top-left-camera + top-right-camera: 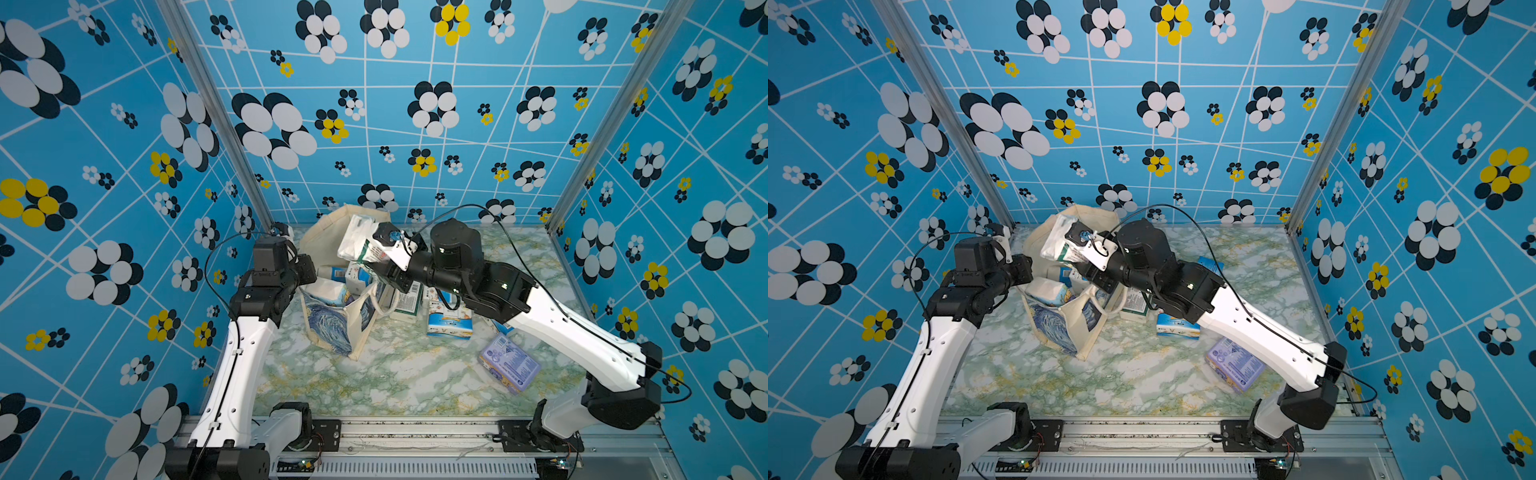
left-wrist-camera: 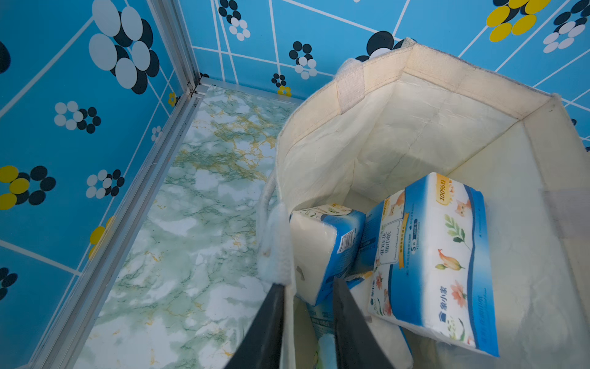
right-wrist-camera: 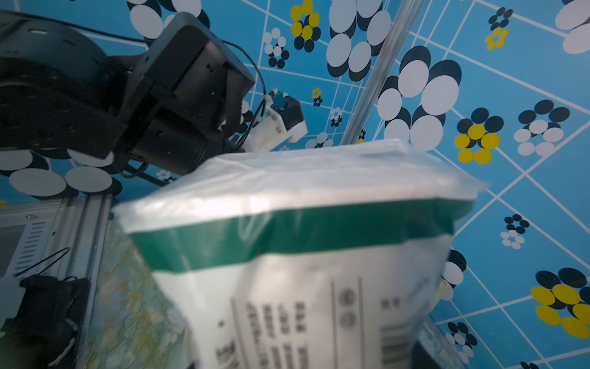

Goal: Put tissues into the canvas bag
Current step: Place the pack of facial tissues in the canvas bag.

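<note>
In both top views, your right gripper (image 1: 370, 255) holds a green-and-white pack (image 1: 359, 239) up in the air. It is in the middle of the frame, over the open mouth of the canvas bag (image 1: 332, 328). The fingers hide behind the pack, but they must be pinching it. Bring the pack low into the mouth before you let go, so it does not catch the rim. More packs (image 1: 451, 324) lie on the table (image 1: 395, 374), right of the bag.

In the left wrist view, at the bottom, your left gripper (image 2: 308, 284) pinches the bag's wall, one finger outside and one inside. Hold tight so the mouth is wide. The big blue pack (image 2: 431, 265) inside says "100%".

In the right wrist view, the held pack's print is too blurry to read.
</note>
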Action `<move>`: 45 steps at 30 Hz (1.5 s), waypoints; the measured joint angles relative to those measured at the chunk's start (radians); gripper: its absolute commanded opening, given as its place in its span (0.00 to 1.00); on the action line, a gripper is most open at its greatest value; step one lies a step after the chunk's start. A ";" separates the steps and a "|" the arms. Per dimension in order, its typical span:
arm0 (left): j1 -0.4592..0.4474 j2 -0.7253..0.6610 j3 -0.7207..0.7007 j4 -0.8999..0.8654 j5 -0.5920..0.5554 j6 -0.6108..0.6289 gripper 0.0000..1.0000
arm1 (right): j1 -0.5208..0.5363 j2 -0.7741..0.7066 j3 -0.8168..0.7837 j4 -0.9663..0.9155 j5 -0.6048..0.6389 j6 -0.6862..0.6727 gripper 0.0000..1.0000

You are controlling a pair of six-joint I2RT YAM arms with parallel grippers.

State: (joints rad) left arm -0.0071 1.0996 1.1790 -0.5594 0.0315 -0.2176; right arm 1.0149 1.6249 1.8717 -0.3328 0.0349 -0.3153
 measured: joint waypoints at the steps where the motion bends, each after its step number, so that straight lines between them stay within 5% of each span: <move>1: -0.004 0.000 0.000 0.000 0.000 0.000 0.29 | -0.016 0.055 0.049 0.022 -0.008 0.023 0.53; 18: -0.066 -0.002 0.000 0.009 -0.002 0.001 0.29 | -0.186 0.747 0.657 0.058 -0.095 0.497 0.60; 45: -0.068 -0.002 0.000 0.006 -0.024 0.023 0.29 | -0.239 0.804 0.695 0.052 -0.304 0.813 0.97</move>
State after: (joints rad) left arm -0.0746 1.0977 1.1793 -0.5537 0.0071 -0.1944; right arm 0.7761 2.4290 2.5664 -0.2806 -0.2691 0.4980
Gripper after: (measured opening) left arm 0.291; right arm 0.956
